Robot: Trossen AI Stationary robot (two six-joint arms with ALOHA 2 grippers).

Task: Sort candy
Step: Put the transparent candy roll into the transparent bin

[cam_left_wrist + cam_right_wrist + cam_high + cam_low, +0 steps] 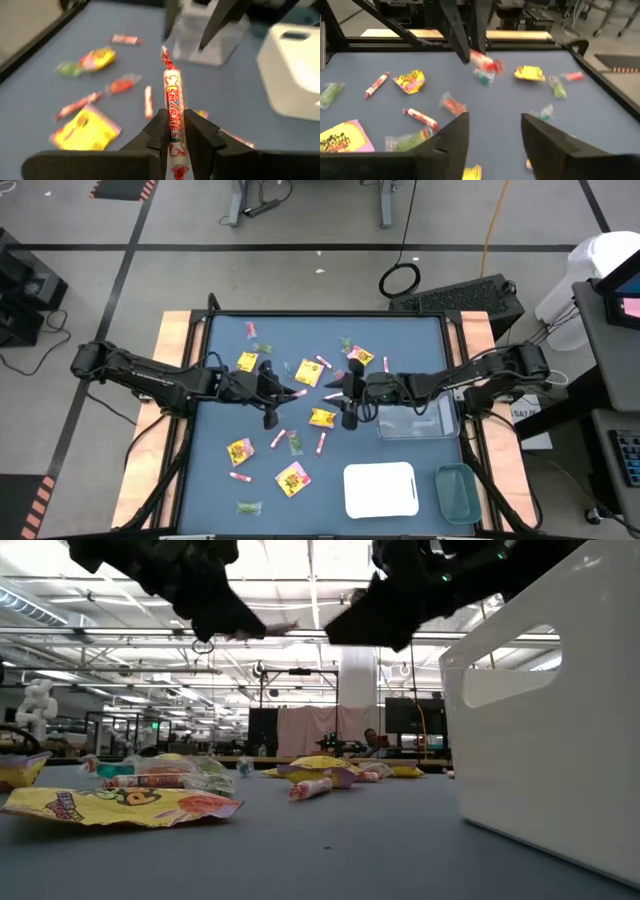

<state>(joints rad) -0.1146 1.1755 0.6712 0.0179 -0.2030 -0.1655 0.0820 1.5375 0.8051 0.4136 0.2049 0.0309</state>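
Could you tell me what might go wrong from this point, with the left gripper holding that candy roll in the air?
The left gripper pinches the candy roll only at one end, so it might swing or slip out above the table. The open right gripper hangs close opposite, so the two could bump. A dropped roll could land among the loose sweets, unsorted.

A large industrial lab hall: taped concrete floor [300, 220], exposed ceiling trusses [300, 630], distant workstations [410, 715]
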